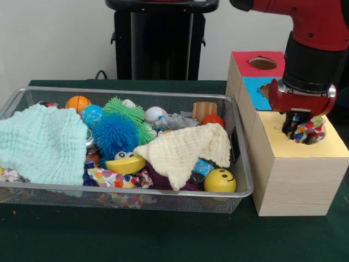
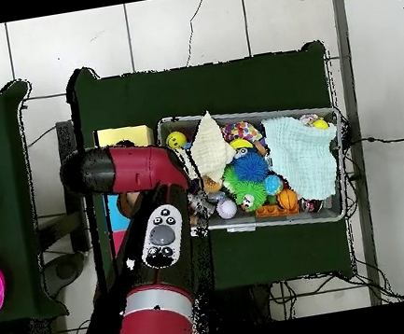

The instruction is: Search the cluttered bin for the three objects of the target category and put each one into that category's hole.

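I see the dark green bench (image 1: pixel 163 234) carrying a silver wire-mesh bin (image 1: pixel 125 191) and, just beside it on the picture's right in the front view, a pale wooden sorting box (image 1: pixel 292 180) whose top has a red panel with an oval hole (image 1: pixel 263 63), a blue panel behind the arm, and a yellow panel with a round hole (image 1: pixel 322 143). My red and black arm (image 1: pixel 316 33) comes down over the yellow panel, and in the overhead view it hides most of the box. Inside the bin, a mint-green waffle cloth (image 1: pixel 41 144) covers the left end and a cream muslin cloth (image 1: pixel 182 150) lies folded towards the right. Between them sit a blue fuzzy ball (image 1: pixel 113 134), a green spiky ball (image 1: pixel 126 111), an orange basketball-patterned ball (image 1: pixel 78 102) and a yellow smiley-face ball (image 1: pixel 220 180). The end effector (image 1: pixel 297 126) sits at the yellow hole, touching a small multicoloured patterned fabric piece (image 1: pixel 312 131) that lies in the hole's mouth; I cannot tell whether it is clenched on the piece or released.
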Available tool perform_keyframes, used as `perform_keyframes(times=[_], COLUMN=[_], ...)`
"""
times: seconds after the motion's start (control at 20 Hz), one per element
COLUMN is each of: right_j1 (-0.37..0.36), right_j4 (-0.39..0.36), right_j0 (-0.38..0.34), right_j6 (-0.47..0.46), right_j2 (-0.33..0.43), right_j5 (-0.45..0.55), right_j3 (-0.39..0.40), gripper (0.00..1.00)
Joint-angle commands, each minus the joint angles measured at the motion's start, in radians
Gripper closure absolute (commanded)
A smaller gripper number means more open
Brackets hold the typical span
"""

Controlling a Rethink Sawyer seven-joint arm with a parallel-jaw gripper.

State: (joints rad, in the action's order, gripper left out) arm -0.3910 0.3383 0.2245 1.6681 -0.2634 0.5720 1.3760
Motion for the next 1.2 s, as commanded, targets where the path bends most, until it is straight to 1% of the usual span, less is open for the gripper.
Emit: perform_keyframes(times=[0.05, 0.25, 0.35, 0.45, 0.6, 0.85, 0.95, 1.0, 1.1, 1.2], right_j1=[0.142, 0.159, 0.170, 0.180, 0.204, 0.235, 0.248, 0.257, 0.265, 0.270], right_j4=[0.011, -0.005, -0.007, -0.012, -0.026, -0.024, -0.005, 0.016, 0.063, 0.095], right_j0=[-0.023, -0.031, -0.041, -0.048, -0.056, -0.068, -0.074, -0.080, -0.121, -0.203], right_j6=[0.224, 0.197, 0.183, 0.175, 0.159, 0.159, 0.179, 0.194, 0.212, 0.165], right_j2=[0.121, 0.136, 0.152, 0.167, 0.179, 0.196, 0.202, 0.206, 0.256, 0.354], right_j5=[-0.047, -0.147, -0.163, -0.204, -0.249, -0.283, -0.276, -0.254, -0.228, -0.219], right_j3=[0.170, 0.183, 0.185, 0.193, 0.185, 0.177, 0.176, 0.171, 0.193, 0.228], gripper=[1.00, 1.00, 1.00, 1.00, 1.00, 1.00, 1.00, 1.00, 1.00, 1.00])
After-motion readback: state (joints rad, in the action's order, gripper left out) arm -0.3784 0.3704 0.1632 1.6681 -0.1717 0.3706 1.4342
